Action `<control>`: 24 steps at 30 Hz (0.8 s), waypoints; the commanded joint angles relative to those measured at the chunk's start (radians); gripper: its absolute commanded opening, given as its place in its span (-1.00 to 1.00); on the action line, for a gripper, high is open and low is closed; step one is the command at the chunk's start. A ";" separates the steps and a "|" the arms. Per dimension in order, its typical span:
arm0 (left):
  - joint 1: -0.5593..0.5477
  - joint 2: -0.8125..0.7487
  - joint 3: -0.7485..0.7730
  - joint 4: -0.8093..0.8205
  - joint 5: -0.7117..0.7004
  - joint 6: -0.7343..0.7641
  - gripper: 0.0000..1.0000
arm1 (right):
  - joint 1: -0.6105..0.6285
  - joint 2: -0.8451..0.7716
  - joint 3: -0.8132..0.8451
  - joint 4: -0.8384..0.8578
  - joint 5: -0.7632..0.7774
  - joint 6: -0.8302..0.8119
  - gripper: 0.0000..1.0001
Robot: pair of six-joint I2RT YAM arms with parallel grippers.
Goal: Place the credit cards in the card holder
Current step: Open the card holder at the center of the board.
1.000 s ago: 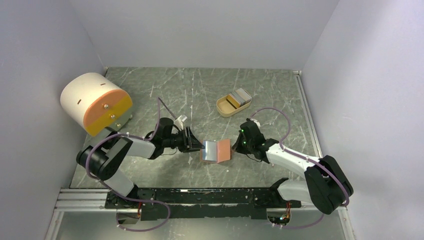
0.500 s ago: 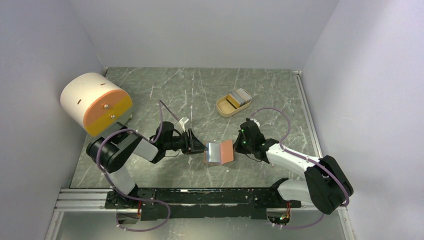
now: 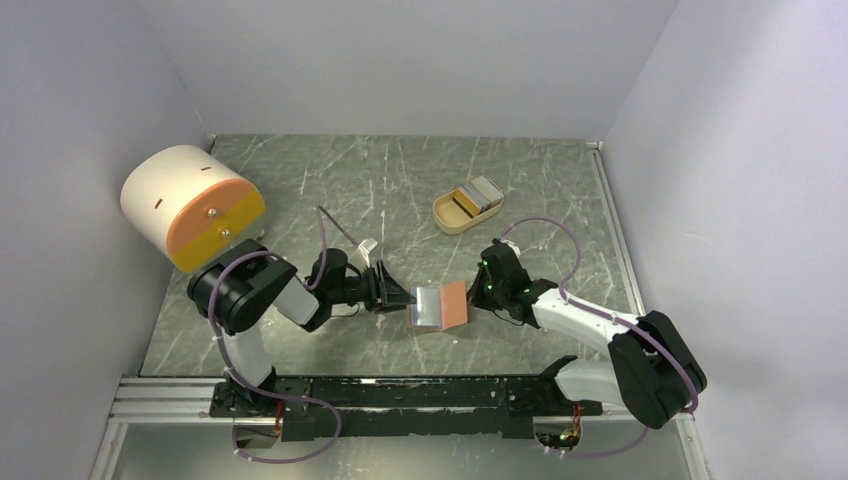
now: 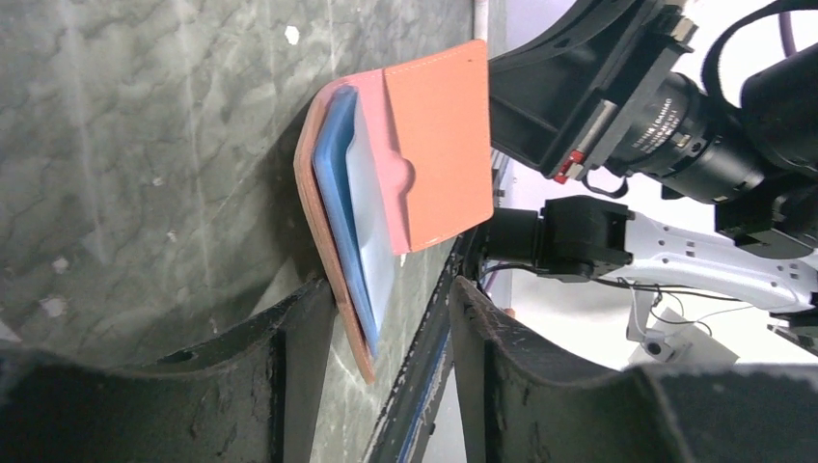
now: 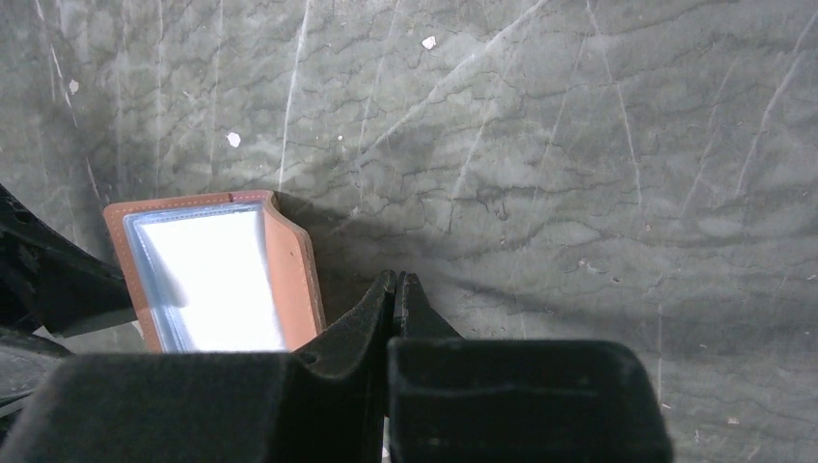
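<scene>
The salmon-pink card holder (image 3: 452,302) lies partly folded open on the table between my two grippers. A pack of clear, blue-edged plastic sleeves sits inside it. In the left wrist view the holder (image 4: 439,145) stands on edge with the sleeves (image 4: 371,227) tucked in. My left gripper (image 4: 391,289) is open, and the holder's near edge lies between its fingers, against one of them. My right gripper (image 5: 397,278) is shut with nothing in it, its tip just beside the holder's raised flap (image 5: 289,270). The sleeves show bright white in that view.
A beige oval tray (image 3: 447,217) with flat grey and yellow items stands behind the holder. A big white-and-orange drum (image 3: 190,205) stands at the far left. Walls close the table on three sides.
The left arm has swung in and its gripper has stayed at the holder's left edge. The holder has shifted slightly right. The right gripper has stayed put.
</scene>
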 commanded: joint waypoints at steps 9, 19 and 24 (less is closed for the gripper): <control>-0.037 -0.050 0.070 -0.167 -0.084 0.127 -0.54 | -0.006 -0.003 -0.015 0.032 -0.013 -0.007 -1.00; -0.037 -0.202 0.069 -0.445 -0.182 0.200 -0.82 | -0.006 -0.132 0.171 -0.310 0.055 -0.062 -0.12; -0.037 -0.280 0.021 -0.471 -0.225 0.184 -0.82 | 0.000 -0.254 0.236 -0.325 -0.028 -0.053 0.14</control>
